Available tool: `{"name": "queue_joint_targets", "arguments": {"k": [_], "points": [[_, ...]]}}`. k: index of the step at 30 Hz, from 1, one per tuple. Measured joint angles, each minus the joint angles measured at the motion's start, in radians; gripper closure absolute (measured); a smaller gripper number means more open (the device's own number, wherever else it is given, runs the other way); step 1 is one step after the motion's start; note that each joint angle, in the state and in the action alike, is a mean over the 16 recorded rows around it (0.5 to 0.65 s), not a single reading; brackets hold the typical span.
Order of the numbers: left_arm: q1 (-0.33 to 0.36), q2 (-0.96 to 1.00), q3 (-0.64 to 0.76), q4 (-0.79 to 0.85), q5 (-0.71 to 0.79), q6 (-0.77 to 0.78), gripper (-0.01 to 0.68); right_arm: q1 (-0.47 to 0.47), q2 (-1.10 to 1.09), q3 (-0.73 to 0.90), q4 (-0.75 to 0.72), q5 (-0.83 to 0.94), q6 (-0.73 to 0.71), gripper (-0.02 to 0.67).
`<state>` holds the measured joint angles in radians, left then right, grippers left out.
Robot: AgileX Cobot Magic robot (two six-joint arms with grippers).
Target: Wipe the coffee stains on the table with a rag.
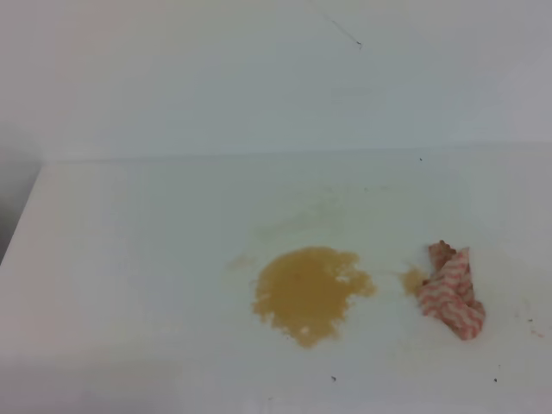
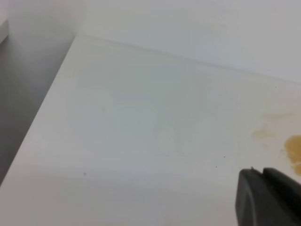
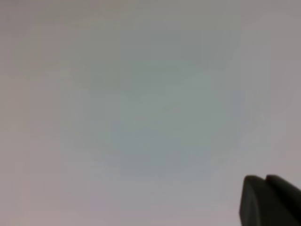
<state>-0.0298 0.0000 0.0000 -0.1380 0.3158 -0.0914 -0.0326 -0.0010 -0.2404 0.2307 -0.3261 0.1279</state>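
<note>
White table (image 1: pixel 129 259) (tan coffee stains (image 1: pixel 306 293)) meets pale wall (image 1: pixel 216 78).

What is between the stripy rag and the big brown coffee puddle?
Only bare white table and a small tan blot touching the rag lie before the big coffee stain. No gripper shows in the high view.

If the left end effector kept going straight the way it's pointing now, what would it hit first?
Probably the bare white table. In the left wrist view the left end effector points across empty tabletop, with the edge of the light-brown coffee stain off to the right of its line. Depth is unclear.
</note>
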Motion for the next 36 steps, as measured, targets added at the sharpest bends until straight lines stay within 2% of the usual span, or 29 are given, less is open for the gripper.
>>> {"name": "queue_joint_targets", "arguments": {"k": [11, 16, 21, 29, 36], "points": [[0.000, 0.000, 0.000, 0.000, 0.000, 0.000, 0.675, 0.016, 0.218, -0.261, -0.016, 0.543, -0.082, 0.652], [0.000, 0.000, 0.000, 0.000, 0.000, 0.000, 0.675, 0.031, 0.341, -0.362, -0.012, 0.737, -0.131, 0.652], [0.000, 0.000, 0.000, 0.000, 0.000, 0.000, 0.675, 0.057, 0.423, -0.415, 0.027, 0.840, -0.175, 0.652], [0.000, 0.000, 0.000, 0.000, 0.000, 0.000, 0.675, 0.104, 0.539, -0.451, 0.094, 0.900, -0.279, 0.652], [0.000, 0.000, 0.000, 0.000, 0.000, 0.000, 0.675, 0.146, 0.752, -0.545, 0.099, 1.018, -0.361, 0.642]]}}
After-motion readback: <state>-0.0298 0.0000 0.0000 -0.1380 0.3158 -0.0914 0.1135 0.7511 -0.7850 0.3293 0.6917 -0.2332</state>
